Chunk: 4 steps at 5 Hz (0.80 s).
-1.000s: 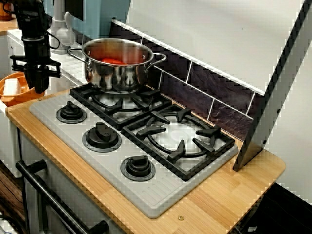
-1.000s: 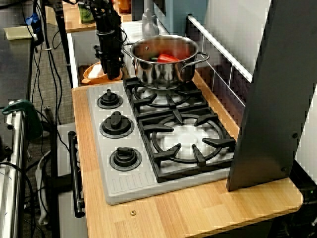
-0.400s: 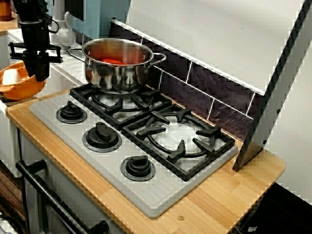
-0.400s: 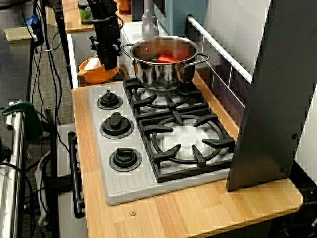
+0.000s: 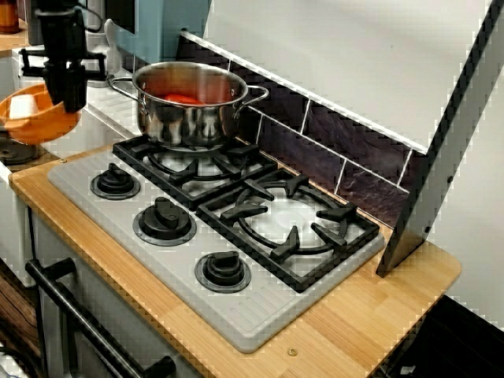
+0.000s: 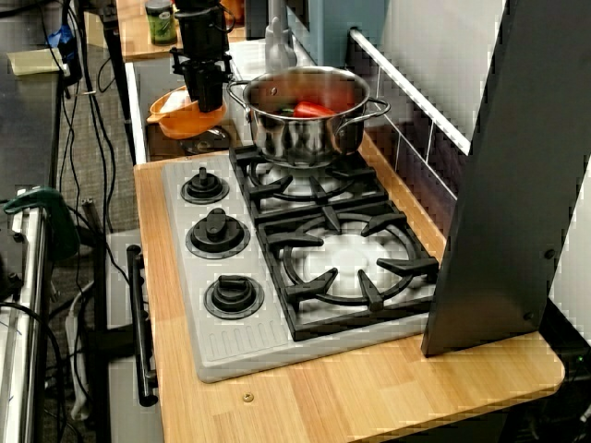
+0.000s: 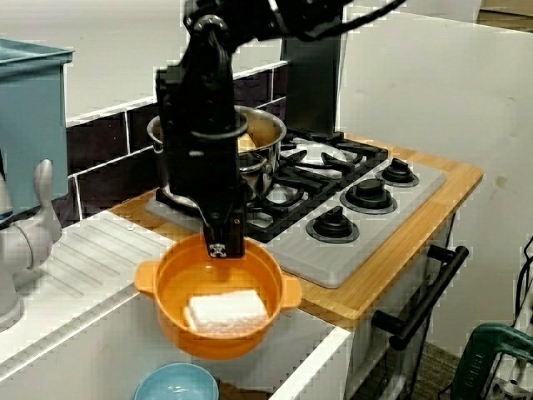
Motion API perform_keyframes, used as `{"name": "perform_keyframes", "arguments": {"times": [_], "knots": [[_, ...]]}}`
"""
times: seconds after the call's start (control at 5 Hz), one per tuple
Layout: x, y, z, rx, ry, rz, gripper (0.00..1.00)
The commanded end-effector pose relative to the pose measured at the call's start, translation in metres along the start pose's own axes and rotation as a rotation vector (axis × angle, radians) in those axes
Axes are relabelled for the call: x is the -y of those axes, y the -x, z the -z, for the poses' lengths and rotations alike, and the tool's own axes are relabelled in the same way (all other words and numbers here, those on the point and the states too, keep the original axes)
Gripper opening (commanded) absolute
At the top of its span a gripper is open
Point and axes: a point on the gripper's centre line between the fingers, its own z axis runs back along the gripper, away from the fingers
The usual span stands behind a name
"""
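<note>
Pincer [image 5: 73, 98] raised since a second ago, orange bowl [image 5: 35, 124] lifted with it by the rim, white block [image 5: 24, 106] inside carried up, now higher beside pot [image 5: 189, 106].

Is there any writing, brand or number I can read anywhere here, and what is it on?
No text can be read in any view.
Jar at the back: any label too small to read.
Gripper holding the orange bowl: small white mark, too blurred.
Stove knobs: no legible markings.

No legible text or labels anywhere.
</note>
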Motion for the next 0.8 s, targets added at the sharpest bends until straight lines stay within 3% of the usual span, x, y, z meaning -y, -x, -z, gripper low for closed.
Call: {"name": "perform_keyframes", "arguments": {"times": [0.0,0.6], "knots": [[0.008,-0.003,-0.056,0.078,0.018,0.025,0.00],[0.037,-0.001,-0.087,0.071,0.051,0.074,0.00]]}}
